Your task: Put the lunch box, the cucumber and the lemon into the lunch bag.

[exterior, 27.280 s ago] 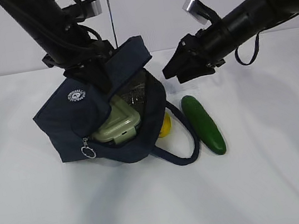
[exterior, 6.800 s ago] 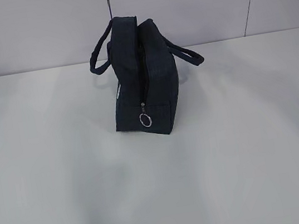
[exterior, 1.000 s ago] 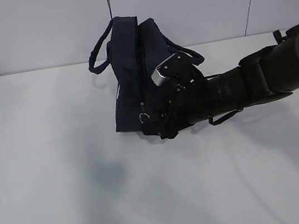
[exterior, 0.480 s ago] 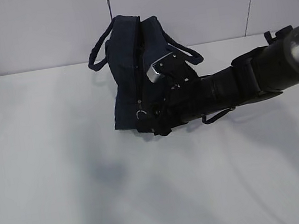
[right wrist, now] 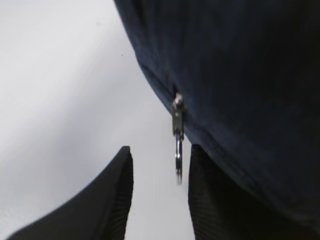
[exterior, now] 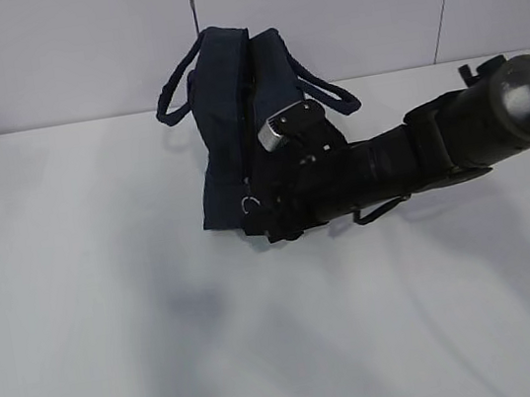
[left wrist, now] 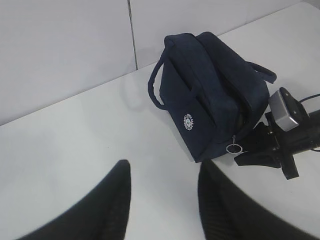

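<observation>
1. Dark navy fabric lunch bag stands upright on the white desk, near the pale wall panels behind it, with its two loop handles arching out to either side.
2. Zipper runs down the end of the bag that faces the exterior camera. Its slider sits low on that end, close to the desk.
3. Metal ring pull hangs from the slider. In the left wrist view it appears at the bag's lower corner, below and to the right of the small round white logo on the side panel.
4. Right end effector is at the base of the bag, reaching in from the right of the exterior view. Its two black fingers are parted, and the ring pull hangs in the gap between them. Whether either finger touches the ring cannot be told.
5. Left end effector is well apart from the bag, above bare desk. Its fingers are spread and grasp nothing.
6. Lunch box, cucumber and lemon are not visible in any view.
</observation>
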